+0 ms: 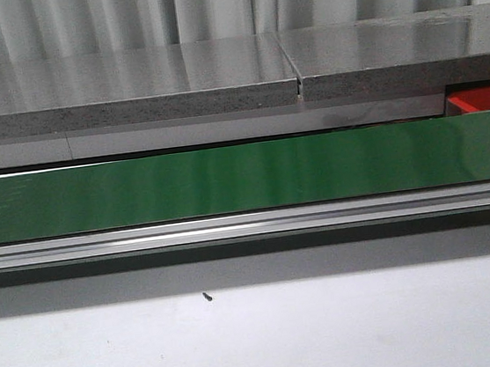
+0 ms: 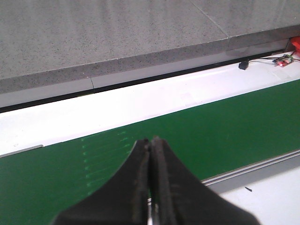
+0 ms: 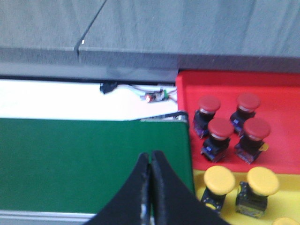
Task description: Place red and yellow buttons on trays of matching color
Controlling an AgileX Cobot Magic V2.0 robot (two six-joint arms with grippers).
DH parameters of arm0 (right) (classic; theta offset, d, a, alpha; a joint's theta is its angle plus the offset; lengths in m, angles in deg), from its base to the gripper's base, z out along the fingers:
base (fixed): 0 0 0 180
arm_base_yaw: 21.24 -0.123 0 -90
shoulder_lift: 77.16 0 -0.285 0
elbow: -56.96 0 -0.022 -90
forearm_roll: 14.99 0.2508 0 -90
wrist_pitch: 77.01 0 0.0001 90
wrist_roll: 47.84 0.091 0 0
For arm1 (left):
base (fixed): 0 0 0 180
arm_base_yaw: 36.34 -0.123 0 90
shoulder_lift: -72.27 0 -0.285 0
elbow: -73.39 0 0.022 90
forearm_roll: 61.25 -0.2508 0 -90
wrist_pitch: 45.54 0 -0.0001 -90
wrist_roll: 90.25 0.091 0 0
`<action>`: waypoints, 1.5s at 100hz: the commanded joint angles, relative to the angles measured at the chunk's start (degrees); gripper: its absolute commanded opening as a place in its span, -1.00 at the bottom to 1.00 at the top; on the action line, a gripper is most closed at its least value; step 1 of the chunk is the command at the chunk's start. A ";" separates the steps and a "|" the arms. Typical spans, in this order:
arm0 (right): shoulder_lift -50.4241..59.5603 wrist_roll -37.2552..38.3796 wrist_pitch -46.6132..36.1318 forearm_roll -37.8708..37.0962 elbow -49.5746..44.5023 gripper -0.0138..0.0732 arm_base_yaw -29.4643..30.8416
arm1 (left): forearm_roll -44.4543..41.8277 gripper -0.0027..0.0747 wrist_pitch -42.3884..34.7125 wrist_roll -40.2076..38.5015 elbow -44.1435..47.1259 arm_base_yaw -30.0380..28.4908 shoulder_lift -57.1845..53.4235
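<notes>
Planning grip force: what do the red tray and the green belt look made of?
Red tray: looks like moulded plastic, smooth, slightly glossy, uniform colour with a raised rim. Green belt: probably PVC or rubber sheet, smooth with a satin sheen showing soft light streaks.

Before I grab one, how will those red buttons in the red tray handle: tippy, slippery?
Each red button has a wide domed cap over a narrower dark body, so probably top-heavy and apt to tip if nudged. The smooth cap may slip; the blocky body looks the safer grip. They look rigid. They stand close together in the red tray.

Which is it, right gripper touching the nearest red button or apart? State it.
Apart. Right wrist view: green belt shows between the shut right gripper and the nearest red button.
</notes>
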 commanded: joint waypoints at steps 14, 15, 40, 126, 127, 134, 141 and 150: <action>8.92 -0.58 -10.26 1.63 -5.78 -0.95 0.23 | 1.30 -0.98 -4.26 -0.62 -1.43 0.39 0.18; 9.20 -0.58 -10.26 1.81 -6.24 -0.95 0.23 | 1.30 -0.98 -4.26 -0.62 -1.43 0.39 0.18; 19.22 -0.58 -10.20 2.09 -12.97 -0.95 0.17 | 1.30 -0.98 -4.26 -0.62 -1.43 0.39 0.18; 39.36 28.57 -11.01 -30.84 -28.38 -0.94 -0.03 | 1.30 -0.98 -4.38 -0.62 -1.43 0.39 0.28; 39.36 28.57 -11.01 -30.84 -28.35 -0.94 -0.11 | 1.30 -0.98 -4.53 -0.62 -1.43 0.39 0.28; 39.36 28.57 -11.01 -30.84 -28.35 -0.94 -0.34 | 1.30 -0.98 -4.52 -0.62 -1.43 0.39 0.28; 39.30 28.57 -11.84 -30.56 -28.35 -0.94 -0.42 | 1.30 -0.98 -4.52 -0.62 -1.43 0.39 0.28; 39.29 28.57 -12.42 -30.56 -28.35 -0.95 -0.42 | 1.30 -0.98 -4.52 -0.62 -1.43 0.39 0.28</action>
